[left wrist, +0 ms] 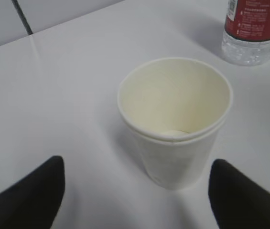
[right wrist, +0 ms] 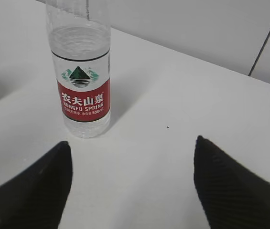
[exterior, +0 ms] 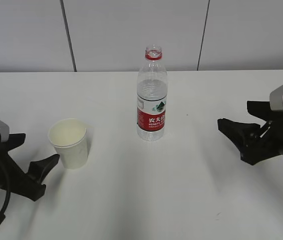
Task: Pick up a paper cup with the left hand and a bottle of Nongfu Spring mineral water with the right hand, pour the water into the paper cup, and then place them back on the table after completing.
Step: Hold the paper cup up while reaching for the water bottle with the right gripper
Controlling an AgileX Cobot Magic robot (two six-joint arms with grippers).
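A white paper cup (exterior: 69,143) stands upright and empty on the white table (exterior: 196,195), at the left. A clear Nongfu Spring bottle (exterior: 152,97) with a red label stands in the middle; it has a red neck ring, shows no cap, and holds water (exterior: 152,89) up to above the label. My left gripper (exterior: 40,147) is open, just left of the cup and not touching it. In the left wrist view the cup (left wrist: 175,119) sits just ahead of the open gripper (left wrist: 135,167). My right gripper (exterior: 235,114) is open and empty, well right of the bottle. The right wrist view shows the bottle (right wrist: 81,86) ahead and to the left of the gripper (right wrist: 132,143).
A grey panelled wall (exterior: 131,30) runs behind the table's far edge. The bottle's base (left wrist: 252,40) shows at the top right of the left wrist view, beyond the cup.
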